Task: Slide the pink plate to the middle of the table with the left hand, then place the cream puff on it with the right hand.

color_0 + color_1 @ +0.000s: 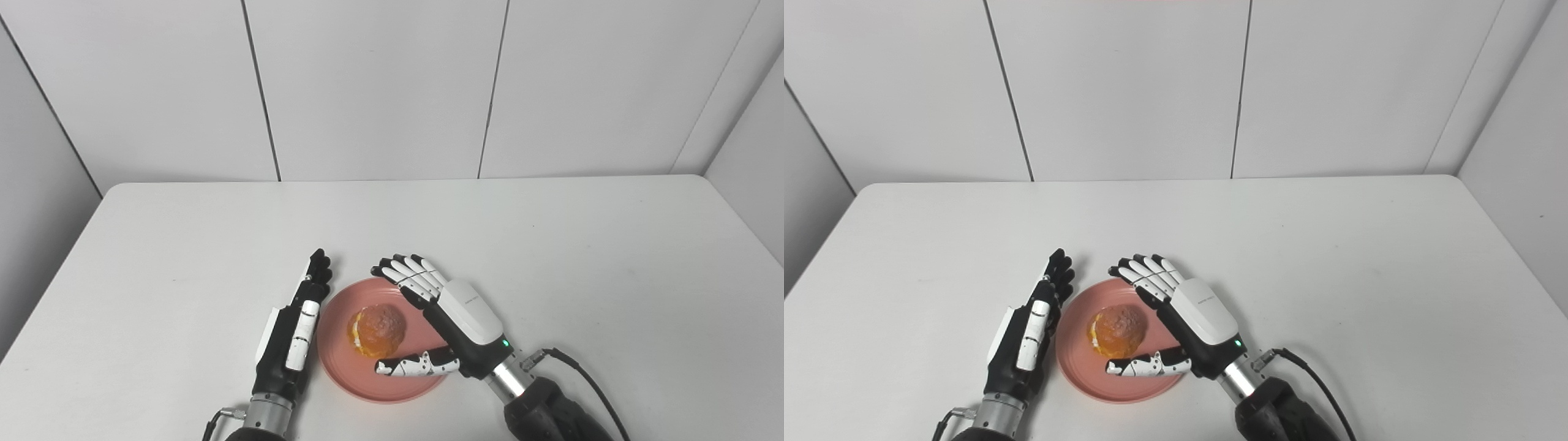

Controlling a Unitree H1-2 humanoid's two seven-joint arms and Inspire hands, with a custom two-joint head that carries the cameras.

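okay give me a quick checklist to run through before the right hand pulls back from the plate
1. Cream puff lies on the pink plate: ok.
2. Right hand open, fingers apart from the puff: ok; its thumb lies close beside the puff, contact cannot tell.
3. Left hand open, flat beside the plate's left rim, holding nothing: ok.
4. Plate flat on the table: ok.
5. Plate at the table's middle: ok, it sits about midway between the left and right sides.
6. Table behind the right hand bare for withdrawing, cable trailing clear of the plate: ok.
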